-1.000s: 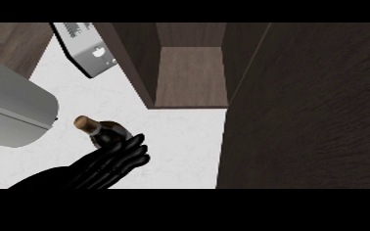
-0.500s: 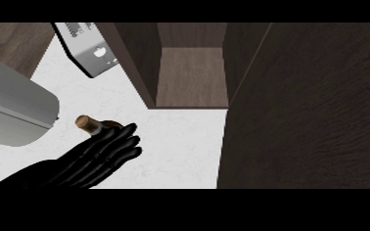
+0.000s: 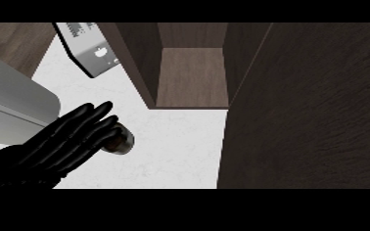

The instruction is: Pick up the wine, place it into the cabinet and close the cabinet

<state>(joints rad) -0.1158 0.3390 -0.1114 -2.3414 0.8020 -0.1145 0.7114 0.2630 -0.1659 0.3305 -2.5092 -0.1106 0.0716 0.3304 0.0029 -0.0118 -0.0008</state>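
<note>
White speckled counter [image 3: 180, 147], rounded grey appliance [image 3: 22, 103] at left — pale, tilted device [image 3: 90, 49] beyond it

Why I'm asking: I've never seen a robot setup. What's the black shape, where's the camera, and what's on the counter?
The camera sits at the robot's head, looking steeply down at a white counter. The black shape is its left hand, fingers straight, partly covering a dark wine bottle but not curled round it, so nothing is held. Ahead stands an open cabinet, its door swung out at the right. A grey appliance sits at the left. The right hand is out of view.
</note>
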